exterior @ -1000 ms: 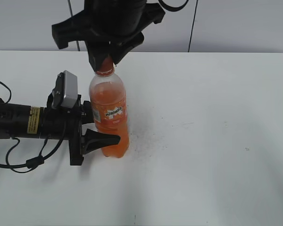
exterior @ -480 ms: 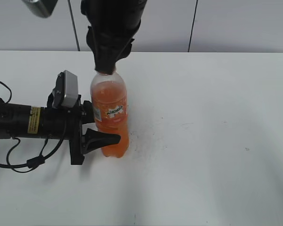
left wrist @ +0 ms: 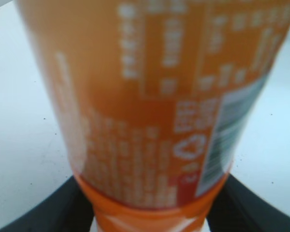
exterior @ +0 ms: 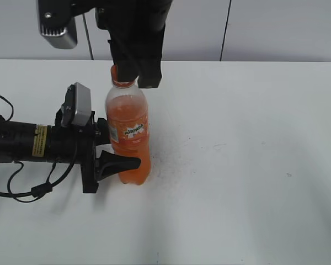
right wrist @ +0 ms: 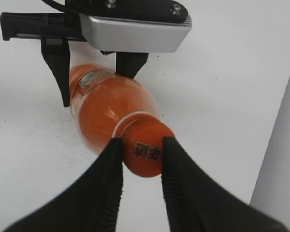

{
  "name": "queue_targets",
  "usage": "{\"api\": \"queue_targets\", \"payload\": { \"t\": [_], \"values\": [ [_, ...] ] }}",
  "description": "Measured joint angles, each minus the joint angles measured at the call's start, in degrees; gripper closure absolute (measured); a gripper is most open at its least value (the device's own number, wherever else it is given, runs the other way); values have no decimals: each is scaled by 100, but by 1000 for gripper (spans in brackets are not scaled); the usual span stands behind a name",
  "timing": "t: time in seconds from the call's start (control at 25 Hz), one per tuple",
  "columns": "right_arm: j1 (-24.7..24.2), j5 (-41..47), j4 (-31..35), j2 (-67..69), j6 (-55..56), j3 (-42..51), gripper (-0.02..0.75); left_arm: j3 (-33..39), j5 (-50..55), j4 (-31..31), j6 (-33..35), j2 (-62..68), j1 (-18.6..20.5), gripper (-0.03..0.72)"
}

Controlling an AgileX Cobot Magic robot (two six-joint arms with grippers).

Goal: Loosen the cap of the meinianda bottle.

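Observation:
The meinianda bottle [exterior: 129,138] stands upright on the white table, full of orange drink. My left gripper [exterior: 118,157] is shut on its lower body from the left; the left wrist view shows the label [left wrist: 154,106] filling the frame between both fingers. My right gripper [exterior: 133,72] comes down from above and is shut on the orange cap [right wrist: 146,152], one finger on each side. The cap's top with dark lettering shows in the right wrist view, above the bottle [right wrist: 106,108]. In the exterior view the cap [exterior: 115,73] is mostly hidden by the fingers.
The white table [exterior: 237,165] spreads to the right and front of the bottle. A grey wall with vertical seams [exterior: 226,27] runs behind it. The left arm's cables [exterior: 22,187] lie at the table's left edge.
My right gripper has turned about the cap; its wrist and camera have swung round to the left. The bottle and left gripper have stayed in place.

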Motion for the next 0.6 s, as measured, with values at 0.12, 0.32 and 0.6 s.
{"api": "queue_targets", "payload": {
  "t": [0.12, 0.32, 0.6],
  "values": [
    [0, 12, 23, 0, 79, 0, 505, 0, 0, 0, 0, 0, 0, 286],
    [0, 125, 276, -62, 1670, -186, 416, 0, 0, 15, 13, 0, 0, 286],
    [0, 137, 266, -88, 5159, -587, 288, 0, -5, 15, 17, 0, 0, 286]
  ]
}}
